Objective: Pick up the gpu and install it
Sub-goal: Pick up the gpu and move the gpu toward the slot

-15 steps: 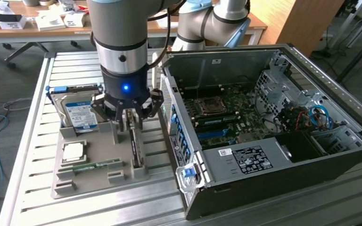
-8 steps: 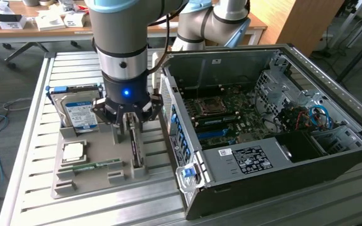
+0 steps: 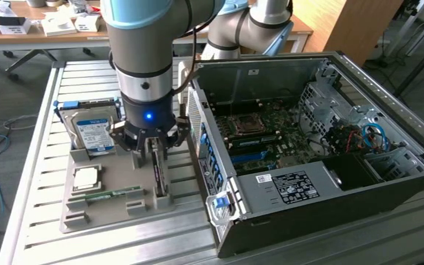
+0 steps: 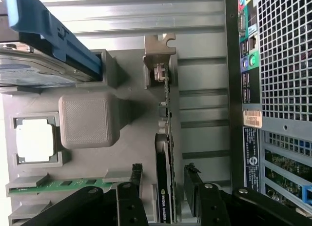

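The gpu stands on its edge in a slot of the grey holder tray, to the exterior view's left of the open computer case. In the wrist view the gpu is a thin dark card with a pale metal end bracket at its far end. My gripper hangs right over the card, open. One black finger is on each side of the card's near end, and I cannot tell whether either touches it.
The tray also holds a silver hard drive with a blue label, a CPU and a green RAM stick. Inside the case, the motherboard lies exposed. Its perforated rear panel is close beside the card.
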Available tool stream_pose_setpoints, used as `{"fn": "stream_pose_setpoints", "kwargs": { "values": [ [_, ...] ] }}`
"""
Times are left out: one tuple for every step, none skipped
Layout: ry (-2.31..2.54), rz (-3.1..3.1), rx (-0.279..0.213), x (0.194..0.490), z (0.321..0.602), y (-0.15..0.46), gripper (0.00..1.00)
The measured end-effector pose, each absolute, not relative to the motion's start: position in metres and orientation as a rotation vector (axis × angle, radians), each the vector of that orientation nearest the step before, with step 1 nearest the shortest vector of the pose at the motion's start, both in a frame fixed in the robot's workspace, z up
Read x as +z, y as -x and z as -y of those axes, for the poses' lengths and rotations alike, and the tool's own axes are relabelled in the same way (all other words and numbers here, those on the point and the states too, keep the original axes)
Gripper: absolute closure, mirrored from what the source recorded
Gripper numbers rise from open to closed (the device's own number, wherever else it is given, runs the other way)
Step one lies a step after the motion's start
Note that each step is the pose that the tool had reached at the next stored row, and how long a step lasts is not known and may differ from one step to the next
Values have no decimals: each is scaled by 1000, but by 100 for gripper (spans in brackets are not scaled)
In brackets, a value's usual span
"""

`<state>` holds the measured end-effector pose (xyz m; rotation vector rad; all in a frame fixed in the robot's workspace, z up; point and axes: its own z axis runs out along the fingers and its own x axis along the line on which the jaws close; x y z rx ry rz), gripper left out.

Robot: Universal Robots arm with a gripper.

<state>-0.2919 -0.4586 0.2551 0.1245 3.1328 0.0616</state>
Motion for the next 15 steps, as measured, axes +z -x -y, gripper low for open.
{"fn": "stream_pose_setpoints", "kwargs": {
  "values": [
    [-125,-3133,62,253,459,292,53],
    [-125,-3133,61,252,459,292,53],
    [-125,-3134,61,250,459,292,53],
    [-125,-3134,61,248,459,292,53],
    [-125,-3134,61,246,459,292,53],
    [-124,-3134,62,245,459,292,53],
    [-125,-3134,62,244,459,292,53],
    [-125,-3134,61,244,459,292,53],
    [-125,-3134,61,244,459,292,53],
    [-124,-3134,62,244,459,292,53],
    [-124,-3134,62,243,459,292,53],
    [-124,-3134,62,242,459,292,53],
    [-124,-3134,62,241,459,292,53],
    [-124,-3134,62,240,459,292,53],
    [-125,-3134,62,240,459,292,53]
  ]
}}
